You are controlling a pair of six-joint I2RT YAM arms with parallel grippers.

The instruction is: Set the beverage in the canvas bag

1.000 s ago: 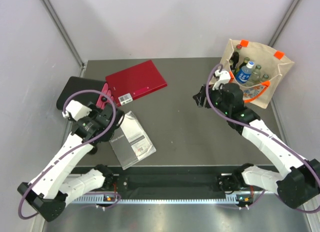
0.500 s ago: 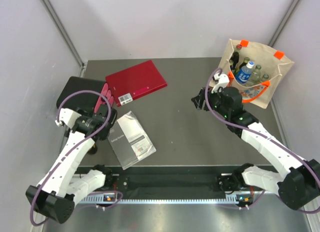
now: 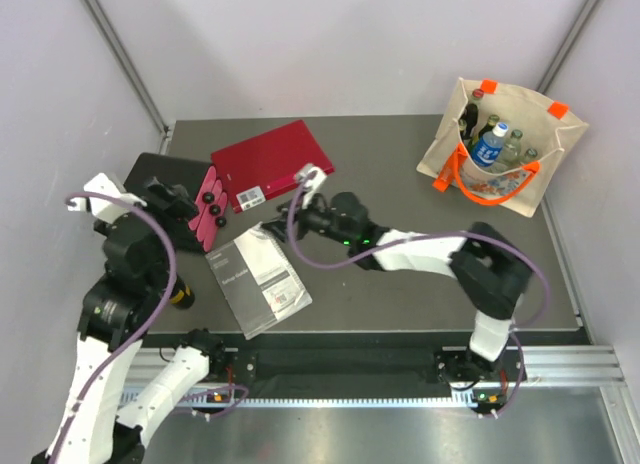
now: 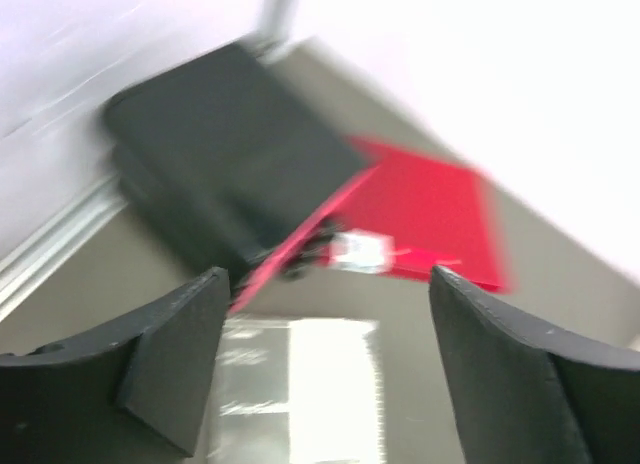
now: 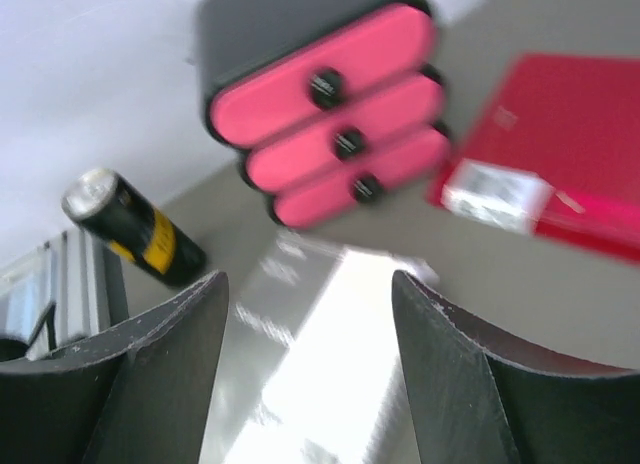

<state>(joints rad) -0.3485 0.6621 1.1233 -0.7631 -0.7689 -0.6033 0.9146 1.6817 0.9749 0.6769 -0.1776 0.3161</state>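
The beverage, a black can with a yellow band, stands upright on the table at the left, well ahead of my right gripper. That gripper is open and empty, hovering over a plastic-wrapped booklet. From above, the can peeks out beside my left arm. My left gripper is open and empty, raised at the far left and facing the black case. The canvas bag stands open at the far right with several bottles inside, far from both grippers.
A black case with three pink drawers sits at the back left. A red folder lies beside it. My right arm stretches across the middle of the table. Grey walls close in on the left and right.
My right arm has swung from beside the canvas bag across the table to the left. My left arm has lifted and drawn back to the left, and its jaws have opened.
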